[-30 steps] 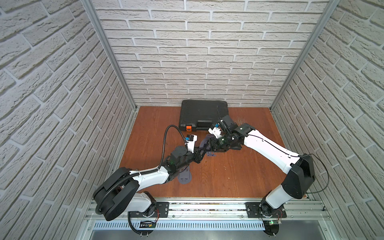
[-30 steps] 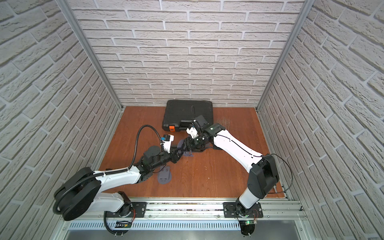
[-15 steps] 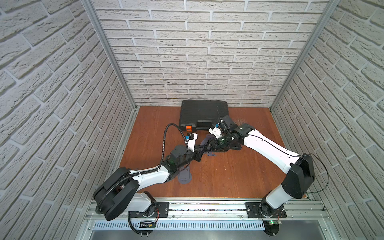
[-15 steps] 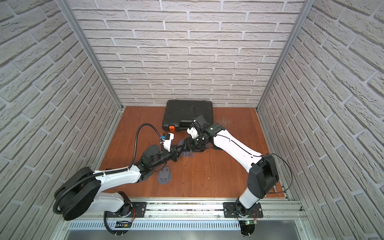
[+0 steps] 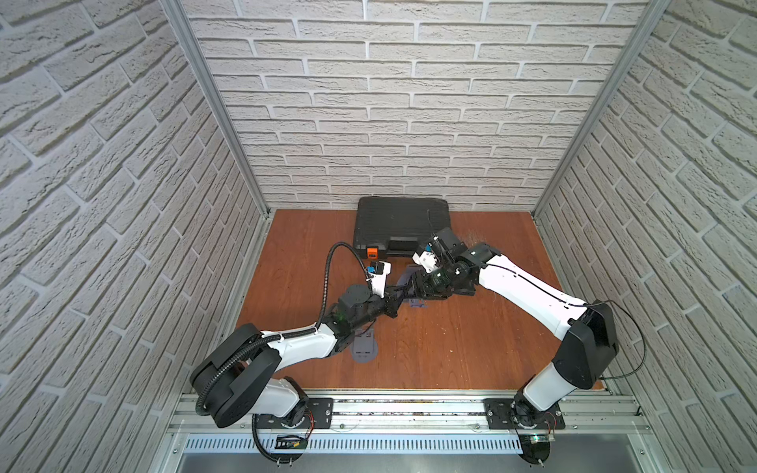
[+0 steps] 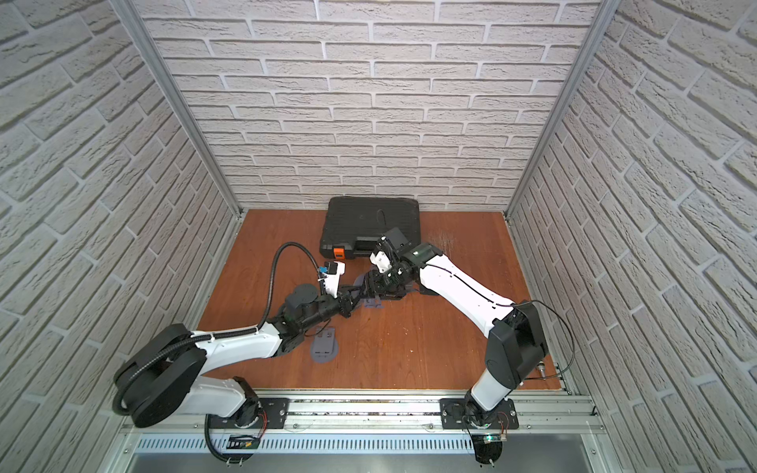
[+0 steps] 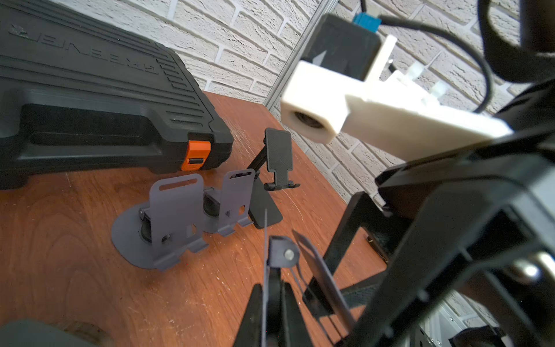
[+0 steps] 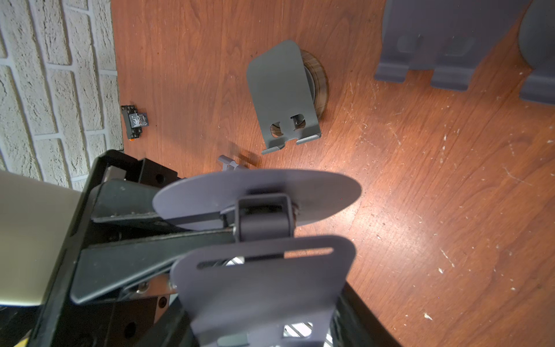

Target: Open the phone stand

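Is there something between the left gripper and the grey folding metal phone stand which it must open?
Nothing visible. The left gripper is shut directly on one thin plate of the grey folding metal phone stand, and the right gripper grips its slotted plate.

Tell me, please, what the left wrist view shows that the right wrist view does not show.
Only the left wrist view shows the black case with its orange latch, the black stand and a white camera mount. Only the right wrist view shows a small black part beside the brick wall, and the round base of the lifted grey stand seen broad, not edge-on. Both show that lifted stand, the upright grey stands and the wooden table.
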You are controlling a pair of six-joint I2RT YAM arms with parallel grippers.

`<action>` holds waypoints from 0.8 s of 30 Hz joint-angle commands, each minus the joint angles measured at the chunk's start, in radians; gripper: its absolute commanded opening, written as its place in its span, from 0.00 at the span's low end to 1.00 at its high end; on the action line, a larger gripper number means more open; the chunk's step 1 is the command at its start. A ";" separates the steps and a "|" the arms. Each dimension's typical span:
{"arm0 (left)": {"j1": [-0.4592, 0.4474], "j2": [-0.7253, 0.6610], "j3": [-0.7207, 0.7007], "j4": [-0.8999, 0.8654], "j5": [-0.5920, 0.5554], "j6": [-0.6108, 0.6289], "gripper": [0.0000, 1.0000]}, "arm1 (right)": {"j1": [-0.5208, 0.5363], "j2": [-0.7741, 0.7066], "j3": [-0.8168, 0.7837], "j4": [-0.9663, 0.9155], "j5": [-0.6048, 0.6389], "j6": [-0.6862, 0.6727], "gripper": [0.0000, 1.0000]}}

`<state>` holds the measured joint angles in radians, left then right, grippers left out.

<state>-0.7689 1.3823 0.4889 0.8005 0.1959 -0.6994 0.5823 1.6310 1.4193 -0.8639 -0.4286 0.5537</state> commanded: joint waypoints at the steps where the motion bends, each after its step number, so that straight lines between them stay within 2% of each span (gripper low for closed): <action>1: -0.010 0.006 0.043 0.120 0.069 -0.006 0.00 | 0.010 0.010 0.018 0.097 -0.034 0.012 0.18; 5: -0.008 0.000 0.041 0.123 0.066 -0.009 0.00 | 0.009 0.003 0.006 0.123 -0.011 0.032 0.32; 10: -0.002 -0.008 0.036 0.123 0.068 -0.009 0.00 | 0.009 -0.014 -0.005 0.160 0.019 0.058 0.55; 15: 0.000 -0.016 0.030 0.123 0.065 -0.008 0.00 | 0.009 -0.025 0.007 0.181 0.054 0.075 0.68; 20: 0.000 -0.018 0.027 0.126 0.063 -0.008 0.00 | 0.007 -0.026 0.018 0.202 0.068 0.085 0.74; 24: 0.000 -0.023 0.023 0.123 0.056 -0.007 0.00 | 0.005 -0.030 0.029 0.205 0.089 0.089 0.75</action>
<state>-0.7525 1.3846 0.4900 0.8383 0.1940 -0.7181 0.5865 1.6306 1.4155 -0.7940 -0.3809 0.6189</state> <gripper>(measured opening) 0.107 0.742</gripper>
